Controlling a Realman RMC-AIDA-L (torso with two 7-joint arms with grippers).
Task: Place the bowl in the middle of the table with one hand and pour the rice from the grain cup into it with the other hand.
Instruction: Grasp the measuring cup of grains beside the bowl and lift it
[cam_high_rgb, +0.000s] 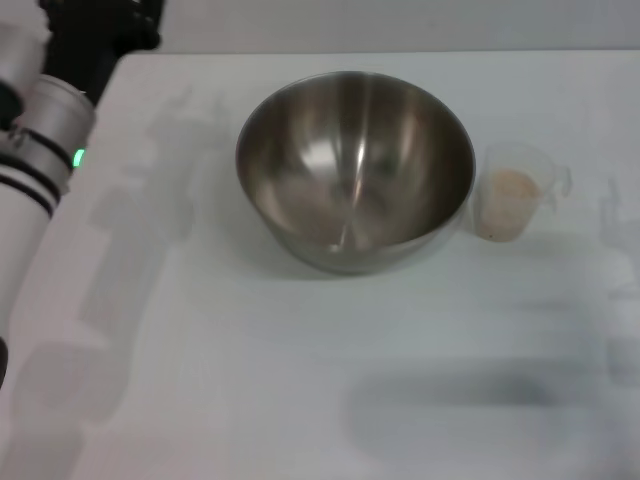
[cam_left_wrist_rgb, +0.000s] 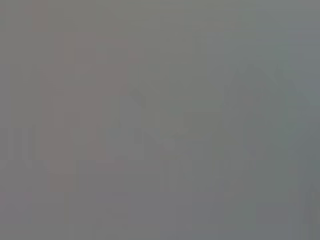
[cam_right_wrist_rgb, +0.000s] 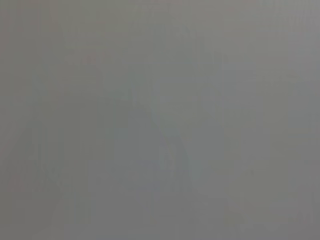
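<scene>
A shiny steel bowl (cam_high_rgb: 355, 170) stands upright on the white table (cam_high_rgb: 300, 380), a little behind its middle, with nothing inside. Just to its right stands the clear grain cup (cam_high_rgb: 513, 190), upright and partly filled with pale rice (cam_high_rgb: 505, 203). My left arm (cam_high_rgb: 40, 150) runs along the far left edge of the head view; its gripper is out of frame. Nothing of the right arm or its gripper shows. Both wrist views are a blank grey and show no object.
The table's back edge (cam_high_rgb: 400, 52) runs just behind the bowl. A dark part of the left arm sits at the back left corner (cam_high_rgb: 100, 30).
</scene>
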